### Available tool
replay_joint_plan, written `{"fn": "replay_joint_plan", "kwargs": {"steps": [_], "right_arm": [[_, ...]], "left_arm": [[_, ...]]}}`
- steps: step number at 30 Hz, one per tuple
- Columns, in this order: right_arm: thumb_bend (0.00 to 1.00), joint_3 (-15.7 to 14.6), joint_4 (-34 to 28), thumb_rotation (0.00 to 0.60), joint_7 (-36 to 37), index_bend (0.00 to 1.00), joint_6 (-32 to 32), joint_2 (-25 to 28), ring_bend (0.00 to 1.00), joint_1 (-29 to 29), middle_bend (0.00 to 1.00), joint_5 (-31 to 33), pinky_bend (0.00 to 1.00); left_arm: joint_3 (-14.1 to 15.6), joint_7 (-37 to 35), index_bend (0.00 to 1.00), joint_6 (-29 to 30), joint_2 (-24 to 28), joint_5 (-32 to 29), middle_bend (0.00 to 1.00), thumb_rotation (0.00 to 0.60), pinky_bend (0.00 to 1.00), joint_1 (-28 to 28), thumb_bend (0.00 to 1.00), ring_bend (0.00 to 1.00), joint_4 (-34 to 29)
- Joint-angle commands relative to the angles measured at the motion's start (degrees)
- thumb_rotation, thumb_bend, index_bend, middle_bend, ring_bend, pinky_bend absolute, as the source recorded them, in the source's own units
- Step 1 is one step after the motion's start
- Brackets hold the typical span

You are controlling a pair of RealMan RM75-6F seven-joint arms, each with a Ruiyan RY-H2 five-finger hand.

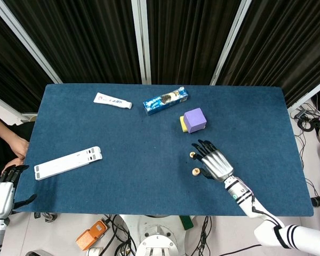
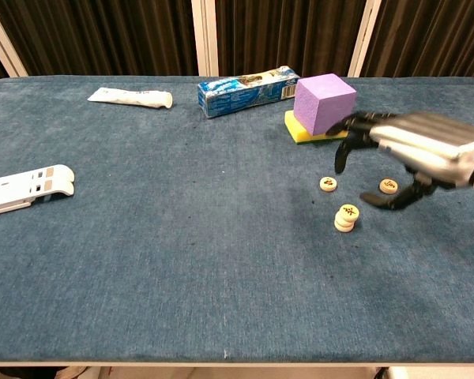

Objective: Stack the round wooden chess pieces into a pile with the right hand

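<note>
The right hand (image 2: 415, 154), fingers apart and empty, hovers above a single piece (image 2: 389, 185); the three-piece stack (image 2: 347, 217) stands below-left on open cloth, another piece (image 2: 328, 184) alongside.

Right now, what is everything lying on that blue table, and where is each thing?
Pile of chess pieces: one short stack, pale wood, near right of the table.
Loose chess pieces: two, pale wood, one left and one right just beyond the pile.
Cube: one, purple, resting on the sponge.
Sponge: one, yellow, far right of centre.
Box: one, blue, far middle.
Tube: one, white, far left.
Folding stand: one, white, left edge.
Table: one, blue cloth.
Person's hand: at the left edge in the head view.
Left robot hand: silver and black, off the table's left corner, holding nothing.
Right robot hand: silver and black, open above the loose pieces.
</note>
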Motion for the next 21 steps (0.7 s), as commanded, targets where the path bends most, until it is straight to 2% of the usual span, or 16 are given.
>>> {"fn": "replay_joint_plan", "kwargs": {"steps": [1,5,9,21], "right_arm": [[0.49,2.05,0.33,0.600,-0.67,0.42,-2.10,0.33,0.09,1.38,0.17,2.69,0.14],[0.49,3.89,2.33,0.600,-3.84,0.44,-6.33,-1.05,0.09,3.85,0.17,6.58,0.14],[0.49,4.47,4.41,0.600,-6.83,0.44,-8.76,-2.78,0.09,5.45,0.17,9.02,0.14],[0.49,4.05,8.54,0.600,-10.68,0.46,-11.14,-7.01,0.09,7.97,0.17,11.71,0.14]], "left_arm": [[0.00,0.13,0.19,-0.07,0.04,0.05,0.18,0.600,0.00,-0.07,0.01,0.12,-0.14],[0.04,0.56,0.19,-0.06,0.21,0.11,0.18,0.600,0.00,-0.09,0.01,0.12,-0.61],[0.04,0.87,0.19,-0.15,0.44,-0.22,0.18,0.600,0.00,0.06,0.01,0.12,-0.93],[0.05,1.02,0.19,-0.33,0.51,-0.51,0.18,0.600,0.00,0.20,0.01,0.12,-1.06]]}}
